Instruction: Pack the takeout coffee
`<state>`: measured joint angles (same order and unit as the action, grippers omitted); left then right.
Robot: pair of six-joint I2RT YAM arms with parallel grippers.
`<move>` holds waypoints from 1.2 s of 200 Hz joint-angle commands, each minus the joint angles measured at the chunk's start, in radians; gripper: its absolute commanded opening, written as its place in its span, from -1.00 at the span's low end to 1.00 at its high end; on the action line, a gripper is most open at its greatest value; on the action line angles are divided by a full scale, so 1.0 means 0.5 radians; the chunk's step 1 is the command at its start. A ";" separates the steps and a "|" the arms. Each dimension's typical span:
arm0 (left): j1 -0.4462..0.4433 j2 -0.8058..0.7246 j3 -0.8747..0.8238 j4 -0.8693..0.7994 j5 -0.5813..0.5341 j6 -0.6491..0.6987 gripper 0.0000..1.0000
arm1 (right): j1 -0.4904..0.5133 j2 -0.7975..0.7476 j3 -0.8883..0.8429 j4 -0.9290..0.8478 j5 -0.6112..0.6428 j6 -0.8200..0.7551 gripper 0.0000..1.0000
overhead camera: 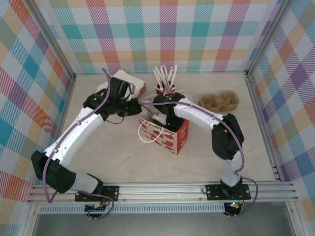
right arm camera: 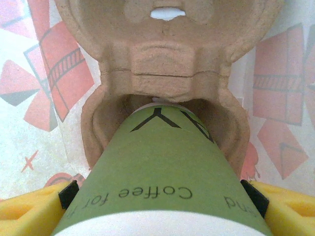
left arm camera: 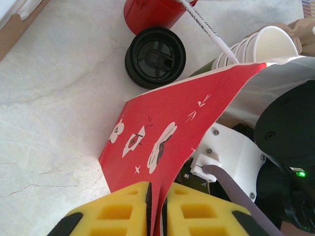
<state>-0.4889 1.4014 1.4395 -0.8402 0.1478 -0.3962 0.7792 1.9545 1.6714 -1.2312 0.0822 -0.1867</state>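
Gripping one green takeout coffee cup [right arm camera: 162,167] between two yellow pads, my right gripper [right arm camera: 160,209] sits at the bottom of its wrist view. The cup's far end reaches into a socket of a brown pulp carrier [right arm camera: 165,64] inside the red-and-white paper bag [right arm camera: 39,73]. My left gripper [left arm camera: 157,209], at the bottom centre of its own wrist view, is pinched tight on the bag's red edge, with paper caught between both pads.

By count there is one bag, standing at the centre of the overhead view. There are two carriers: one in the bag and a second carrier [overhead camera: 219,102] lying at centre right, well apart from the bag. One red cup [overhead camera: 165,89] of white sticks [overhead camera: 165,74] stands just above the bag. One black lid [left arm camera: 155,57] lies flat at the top centre of the left wrist view, just beside the red cup. A stack of white-rimmed green cups [left arm camera: 261,46] shows at the upper right; how many are nested I cannot tell. One flat white box [overhead camera: 129,78] lies at the overhead's upper left.

The table [overhead camera: 108,147] is cream with a marble pattern. Pastel plaid walls [overhead camera: 197,29] enclose three sides. An aluminium rail [overhead camera: 162,189] crosses the bottom, carrying both arm bases.
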 commanded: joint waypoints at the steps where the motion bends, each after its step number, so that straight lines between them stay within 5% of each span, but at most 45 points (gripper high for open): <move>1: -0.007 -0.039 0.079 -0.046 0.017 0.024 -0.75 | 0.000 -0.065 0.053 -0.113 0.060 0.039 0.34; 240: -0.016 0.017 0.125 -0.061 0.015 0.006 -0.81 | 0.002 0.015 -0.079 -0.005 0.099 0.011 0.34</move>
<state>-0.4904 1.4014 1.4765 -0.8639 0.1486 -0.3962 0.7792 1.9537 1.6482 -1.2194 0.1390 -0.1799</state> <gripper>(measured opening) 0.105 0.830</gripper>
